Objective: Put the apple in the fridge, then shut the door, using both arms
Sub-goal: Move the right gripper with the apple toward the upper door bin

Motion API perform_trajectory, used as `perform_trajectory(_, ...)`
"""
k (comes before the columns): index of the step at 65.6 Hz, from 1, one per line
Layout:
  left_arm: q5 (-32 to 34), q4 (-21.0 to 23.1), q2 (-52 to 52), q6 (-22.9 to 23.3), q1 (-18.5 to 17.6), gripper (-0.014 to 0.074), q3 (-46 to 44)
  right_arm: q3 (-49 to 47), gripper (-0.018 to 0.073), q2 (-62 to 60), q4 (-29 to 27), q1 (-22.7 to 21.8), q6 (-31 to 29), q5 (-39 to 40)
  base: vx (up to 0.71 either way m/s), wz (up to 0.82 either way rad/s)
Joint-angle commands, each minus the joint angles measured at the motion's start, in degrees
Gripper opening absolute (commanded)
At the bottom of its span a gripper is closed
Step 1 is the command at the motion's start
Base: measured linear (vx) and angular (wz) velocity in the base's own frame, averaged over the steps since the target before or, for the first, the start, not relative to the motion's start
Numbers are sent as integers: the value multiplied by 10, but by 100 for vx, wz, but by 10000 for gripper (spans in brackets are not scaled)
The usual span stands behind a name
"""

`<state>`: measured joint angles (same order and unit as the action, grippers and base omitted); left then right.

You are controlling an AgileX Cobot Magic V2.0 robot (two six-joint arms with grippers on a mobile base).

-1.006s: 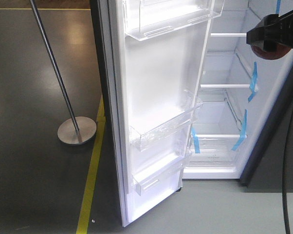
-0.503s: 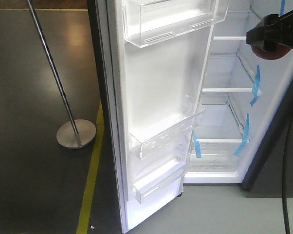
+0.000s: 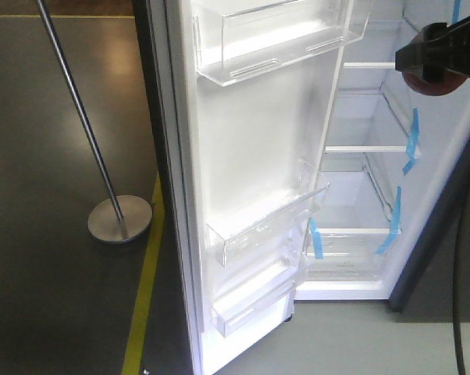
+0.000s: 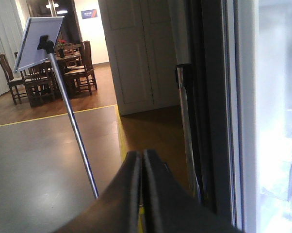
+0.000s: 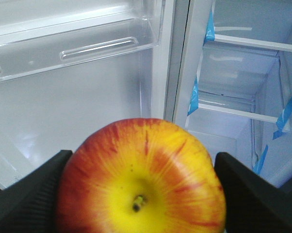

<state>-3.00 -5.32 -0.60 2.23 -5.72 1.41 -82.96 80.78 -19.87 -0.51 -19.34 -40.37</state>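
Observation:
A red apple with a yellow patch round its stem fills the lower right wrist view, and my right gripper is shut on it, one black finger on each side. In the front view that gripper hangs at the upper right before the open fridge, with the apple showing red under it. The fridge is white inside with clear shelves and blue tape strips. Its door stands wide open with clear bins. My left gripper is shut on nothing, beside the door's dark outer edge.
A metal sign stand with a round base stands on the dark floor left of the door; its pole and sign show in the left wrist view. A yellow floor line runs by the door. A black cable hangs at right.
The front view has drifted: the door and fridge sit slightly lower and nearer in frame, and the stand base has shifted left. My right gripper still holds the apple in the same place.

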Motion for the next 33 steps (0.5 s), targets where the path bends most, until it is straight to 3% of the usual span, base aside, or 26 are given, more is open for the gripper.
perform_trajectory(1,42,4,-8,7,1,-7,-11,-19,102,-20,-10,-2,-4,42,5,0)
perform_trajectory(33,42,4,-8,7,1,-7,-11,-19,102,-20,-10,-2,-4,42,4,-1)
